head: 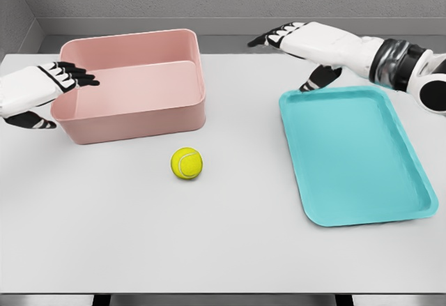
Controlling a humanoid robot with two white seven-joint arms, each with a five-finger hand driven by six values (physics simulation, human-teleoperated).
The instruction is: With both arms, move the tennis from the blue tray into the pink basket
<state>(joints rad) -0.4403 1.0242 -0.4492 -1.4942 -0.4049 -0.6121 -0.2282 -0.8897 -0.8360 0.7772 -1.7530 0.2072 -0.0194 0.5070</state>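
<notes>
**Ana:** Hands first, then. Left hand (pixel 42 91) sits at the pink basket's (pixel 132 86) left wall, fingers stretched out flat over the rim with the thumb below, grasping nothing. Right hand (pixel 306 48) hangs above the far left corner of the blue tray (pixel 355 156), fingers extended and slack, thumb pointing down toward the rim, also holding nothing.

**Ben:** And the tennis ball (pixel 187 163)?

**Ana:** On the bare white table (pixel 209 243), just in front of the basket's near right corner, between basket and tray. It touches neither, and neither hand is near it.

**Ben:** So it isn't in the tray, as the task says?

**Ana:** No. The tray holds nothing, and as far as I can see, so does the basket.

**Ben:** How far along, would you say?

**Ana:** My guess is the main part is left: the ball must be gripped, lifted over the basket wall and let go inside. None of that shows as done.

**Ben:** Count?

**Ana:** 1 ball, 1 basket, 1 tray, 1 table, 2 hands, both free.
</notes>
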